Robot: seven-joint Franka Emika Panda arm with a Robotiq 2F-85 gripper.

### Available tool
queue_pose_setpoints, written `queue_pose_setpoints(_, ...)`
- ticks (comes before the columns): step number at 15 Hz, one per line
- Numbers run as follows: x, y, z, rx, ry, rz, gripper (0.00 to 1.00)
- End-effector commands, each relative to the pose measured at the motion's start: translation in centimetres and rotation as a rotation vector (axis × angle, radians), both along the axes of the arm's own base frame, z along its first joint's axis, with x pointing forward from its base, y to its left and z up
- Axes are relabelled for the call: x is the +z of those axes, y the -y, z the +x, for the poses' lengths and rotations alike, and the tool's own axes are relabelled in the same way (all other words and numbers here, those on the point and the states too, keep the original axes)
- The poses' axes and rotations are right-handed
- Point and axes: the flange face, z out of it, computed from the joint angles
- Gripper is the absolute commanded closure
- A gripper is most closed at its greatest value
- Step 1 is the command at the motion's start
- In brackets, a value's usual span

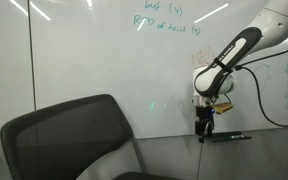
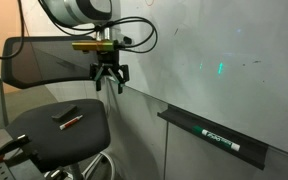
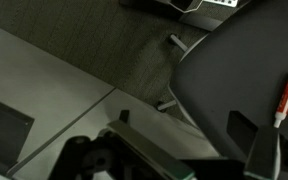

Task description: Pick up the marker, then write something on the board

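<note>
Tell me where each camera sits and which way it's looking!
Exterior view: sits behind the chair and faces the board head-on; shows the arm and the gripper pointing down.
Exterior view: sits off to one side and looks along the board; shows the open gripper beside the chair.
Wrist view: rides on the wrist and looks down at the floor; the gripper shows along the bottom edge.
Shared: both exterior views show board, chair and gripper. The marker on the seat shows in the wrist view and an exterior view.

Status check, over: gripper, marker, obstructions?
Gripper open, empty, hovering near board. Marker on chair seat, not yet picked up. Path down looks clear.
</note>
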Motion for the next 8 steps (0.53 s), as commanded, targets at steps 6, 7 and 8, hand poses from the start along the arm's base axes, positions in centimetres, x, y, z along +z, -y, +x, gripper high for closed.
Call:
queue_pose_setpoints(6, -2.0, -8.0, -5.1, 0.262, -0.039, -0.074, 0.0)
queue_pose_setpoints(7, -2.3, -9.2, -5.2, 0.306, -0.045, -0.085, 0.0)
queue_pose_setpoints(8, -2.5, -10.4, -5.2, 0.36, -0.055, -0.091, 0.0)
